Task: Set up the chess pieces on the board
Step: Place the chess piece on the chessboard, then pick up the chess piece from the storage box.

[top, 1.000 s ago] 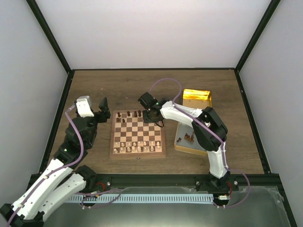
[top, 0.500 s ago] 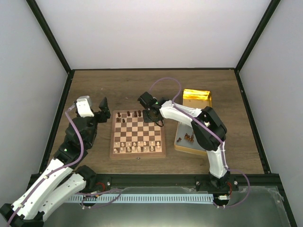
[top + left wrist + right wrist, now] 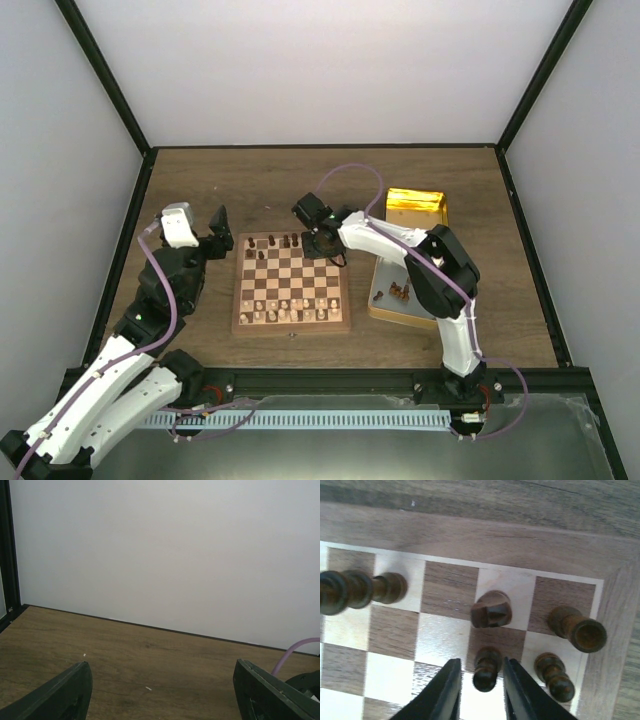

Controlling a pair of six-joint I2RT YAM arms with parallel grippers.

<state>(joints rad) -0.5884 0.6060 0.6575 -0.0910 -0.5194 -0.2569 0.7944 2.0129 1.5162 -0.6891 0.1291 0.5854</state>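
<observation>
Right gripper [image 3: 480, 680]: jaws narrow, astride dark pawn [image 3: 487, 668] standing on board [image 3: 470, 535], second row, near corner; gripped or freed, cannot tell. Risk: finger snags pawn on lift-off, toppling it into knight [image 3: 491, 609] or adjacent pawn [image 3: 554, 676]. Left gripper [image 3: 162, 682]: wide, empty.

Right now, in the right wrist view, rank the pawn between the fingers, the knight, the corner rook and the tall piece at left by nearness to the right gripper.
1. pawn: between the fingers of the right gripper.
2. knight: one square ahead.
3. rook: corner square, on the right.
4. tall piece: far left.
</observation>
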